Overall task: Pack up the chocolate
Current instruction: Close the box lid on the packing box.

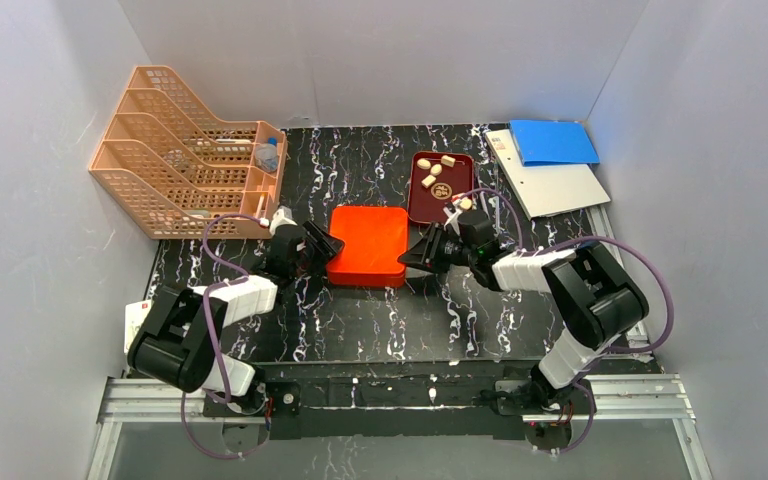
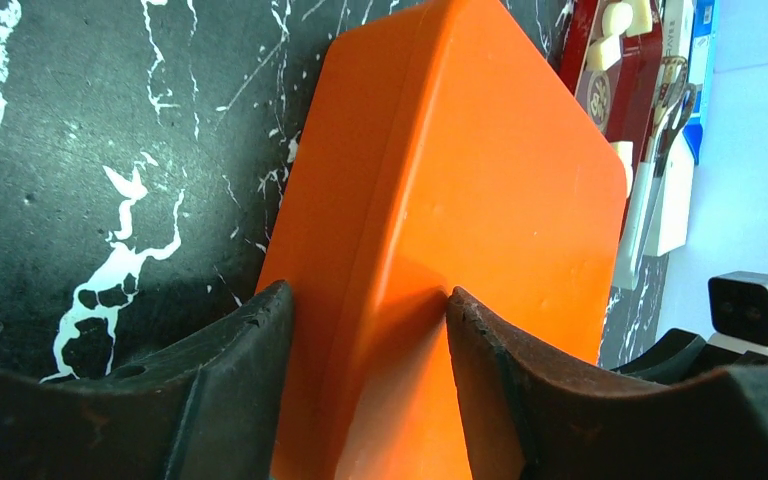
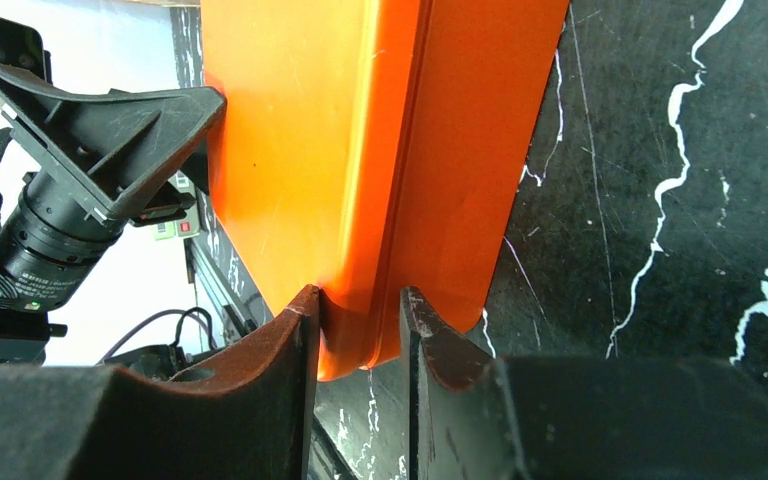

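Two white side walls and a white back wall close in a black, white-veined marble-pattern table (image 1: 360, 320). It carries a peach plastic mesh file rack (image 1: 175, 150) at far left and a blue folder (image 1: 552, 141) lying on white sheets (image 1: 560, 185) at far right. Several small cream-tan chocolate pieces (image 1: 430, 181), blocky and rounded, lie scattered in a dark red shallow tray (image 1: 422, 208) just behind and to the right of an orange-red rectangular plastic box (image 1: 368, 243) at mid-table. The left fingers (image 2: 230, 370), half-spread and closing, straddle the box's left edge, and the right fingers (image 3: 270, 370), nearly together, pinch its right rim.
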Controlling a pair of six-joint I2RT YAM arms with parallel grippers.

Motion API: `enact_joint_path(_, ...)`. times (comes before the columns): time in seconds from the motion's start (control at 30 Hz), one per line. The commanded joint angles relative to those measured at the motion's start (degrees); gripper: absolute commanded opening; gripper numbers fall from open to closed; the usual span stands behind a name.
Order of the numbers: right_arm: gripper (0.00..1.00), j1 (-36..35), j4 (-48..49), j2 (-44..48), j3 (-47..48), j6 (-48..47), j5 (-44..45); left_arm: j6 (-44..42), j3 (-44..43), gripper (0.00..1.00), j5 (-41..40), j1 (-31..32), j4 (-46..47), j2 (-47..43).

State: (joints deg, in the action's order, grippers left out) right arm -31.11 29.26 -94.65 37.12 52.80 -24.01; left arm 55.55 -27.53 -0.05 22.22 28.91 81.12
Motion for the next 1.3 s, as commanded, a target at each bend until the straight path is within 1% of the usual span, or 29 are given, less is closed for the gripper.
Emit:
enact_joint_path(0.0, 0.28, -4.08, -8.42, -6.71, -1.60, -1.30, 1.65, 0.78, 2.14, 0.52, 8.10, 2.13, -4.16, 1.89)
enact_joint_path(0.17, 0.26, -4.86, -8.99, -8.65, -1.44, -1.03, 1.47, 1.38, 3.20, 0.50, 8.58, 2.49, -3.31, 1.93)
enact_joint_path(0.27, 0.20, -5.83, -9.79, -10.24, -0.94, -1.11, 1.60, 1.73, 3.76, 0.47, 8.59, 3.40, -2.69, 2.25)
enact_joint_path(0.33, 0.18, -6.46, -10.12, -11.26, -0.75, -0.98, 1.81, 1.83, 4.11, 0.45, 8.58, 4.04, -2.36, 2.58)
enact_joint_path(0.4, 0.11, -6.87, -10.10, -12.27, -0.70, -0.73, 1.90, 1.93, 4.36, 0.43, 8.52, 4.46, -2.15, 2.85)
enact_joint_path(0.5, 0.01, -7.23, -10.06, -13.19, -1.08, -0.27, 2.54, 1.85, 4.41, 0.38, 8.40, 4.91, -2.29, 2.99)
enact_joint_path(0.57, 0.01, -7.32, -10.19, -13.95, -1.40, 0.11, 2.92, 1.77, 4.33, 0.32, 8.29, 5.22, -2.80, 3.07)
enact_joint_path(0.63, 0.01, -7.36, -10.09, -14.59, -1.78, 0.51, 3.29, 1.68, 4.28, 0.22, 8.31, 5.57, -3.06, 3.08)
enact_joint_path(0.73, 0.01, -7.45, -9.68, -14.58, -2.52, 1.06, 4.05, 1.75, 4.55, 0.13, 8.19, 6.18, -3.13, 3.08)
enact_joint_path(0.83, 0.01, -7.42, -9.95, -13.89, -3.07, 1.25, 4.80, 1.93, 5.00, 0.09, 7.91, 6.58, -3.11, 2.91)
enact_joint_path(1.03, 0.01, -7.39, -9.87, -13.20, -3.73, 1.50, 5.09, 2.02, 4.87, 0.04, 7.78, 7.03, -3.56, 2.64)
enact_joint_path(1.13, 0.01, -7.43, -9.21, -13.30, -4.26, 2.07, 4.99, 2.23, 4.84, 0.00, 7.57, 7.34, -3.67, 2.70)
enact_joint_path(1.27, 0.01, -7.42, -7.93, -13.49, -5.21, 2.85, 4.74, 2.79, 5.33, 0.00, 7.02, 8.36, -3.03, 3.03)
